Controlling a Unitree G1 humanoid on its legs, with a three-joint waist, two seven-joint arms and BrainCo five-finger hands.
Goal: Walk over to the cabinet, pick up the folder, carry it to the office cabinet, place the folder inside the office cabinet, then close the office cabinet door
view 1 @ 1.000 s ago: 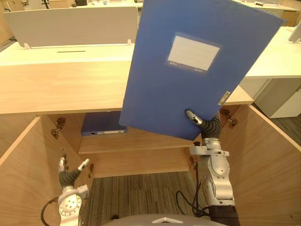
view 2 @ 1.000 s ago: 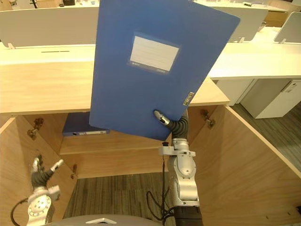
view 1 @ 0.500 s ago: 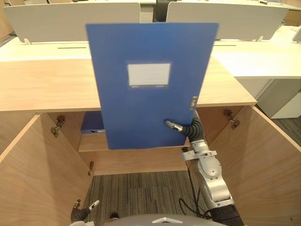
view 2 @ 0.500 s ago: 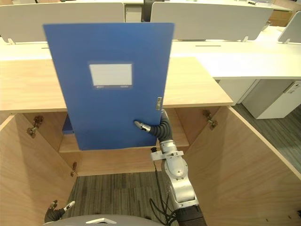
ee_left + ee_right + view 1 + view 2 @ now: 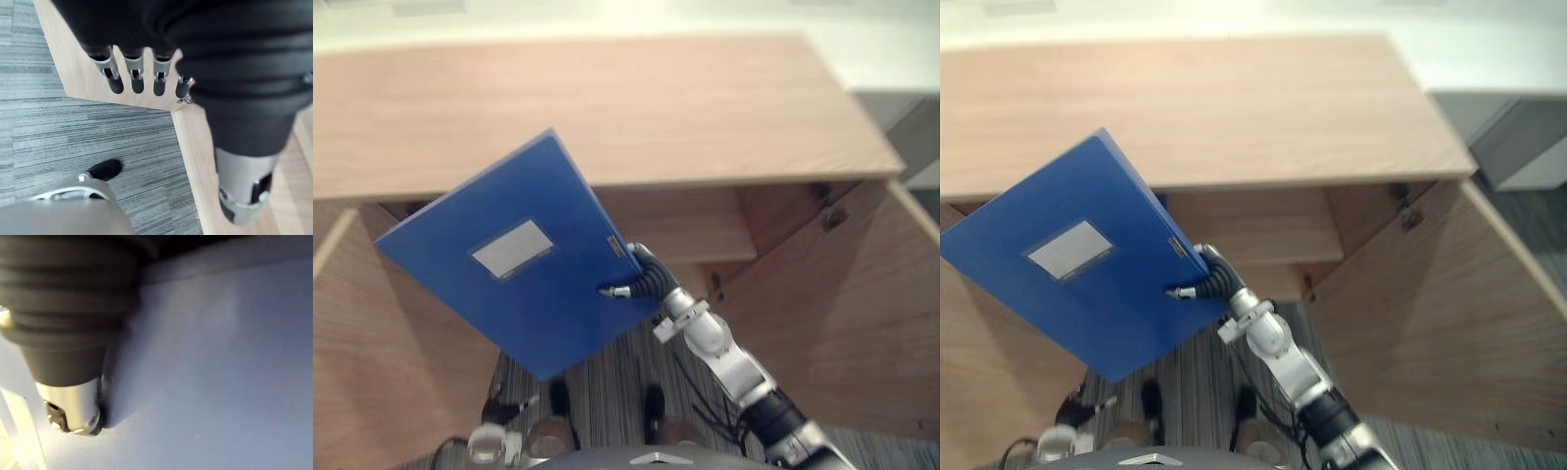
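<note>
From the left eye view, the blue folder is up in the air, tilted with one corner high and one corner low, in front of the left part of the open office cabinet. It is not inside. The right hand grips it at the right edge, the thumb pressed onto the front face near the white label, with the other fingers hidden behind the cover. Both doors stand wide, the right door and the left door. The left hand hangs low over the striped carpet.

The right eye view shows the wooden shelf inside the cabinet, just behind and to the right of the folder's upper edge.

In the left wrist view, the left hand's fingers hang straight and loose, grasping nothing. Past them I see a pale wooden panel and grey carpet.

In the right wrist view, the right thumb lies flat against the blue surface, clamping the folder, and a corner of the label shows beside it.
</note>
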